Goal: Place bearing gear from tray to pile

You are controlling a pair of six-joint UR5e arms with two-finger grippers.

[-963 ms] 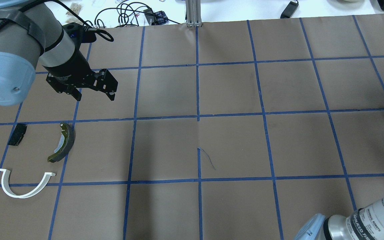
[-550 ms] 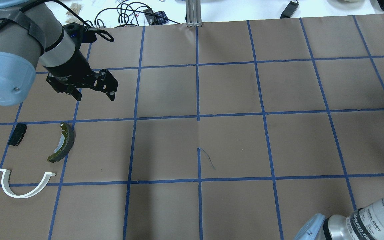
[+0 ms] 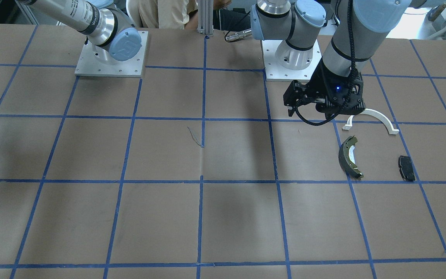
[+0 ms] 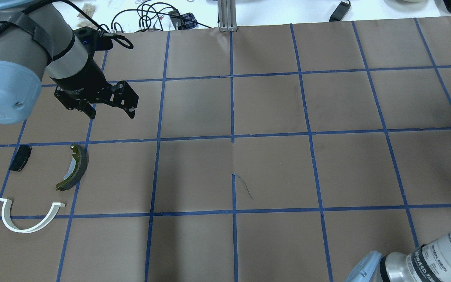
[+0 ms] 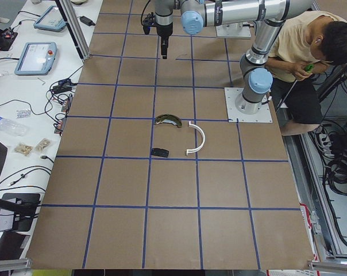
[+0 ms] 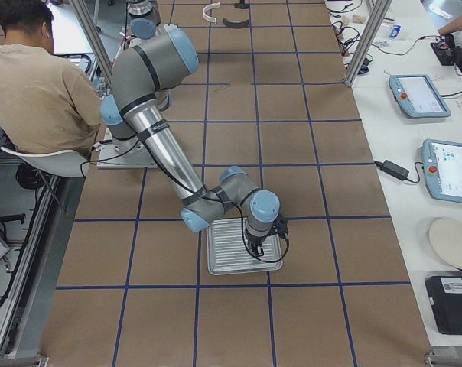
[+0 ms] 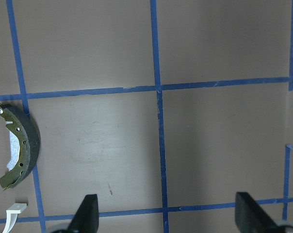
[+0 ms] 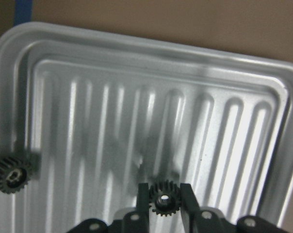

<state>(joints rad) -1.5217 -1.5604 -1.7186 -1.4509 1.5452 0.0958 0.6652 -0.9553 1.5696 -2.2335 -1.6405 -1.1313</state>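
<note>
The gear (image 8: 162, 199) is small, dark, toothed metal. Judged stiff, dense for its size, not fragile, and likely to slide on the ribbed tray (image 8: 137, 46). Best hold: across the tooth tips on opposite sides, bore pointing up.

It lies in the tray, at 6 o'clock in the right wrist view. A second gear (image 8: 10, 174) lies at 9 o'clock from it, well apart.

The right claw (image 8: 162, 194) is narrowed to the gear's width, its fingers (image 8: 143, 196) against the teeth on both sides, pinching it.

The left claw (image 4: 112, 113) hangs spread wide and holds nothing, at about 1 o'clock from the pile (image 4: 73, 168) in the overhead view.
</note>
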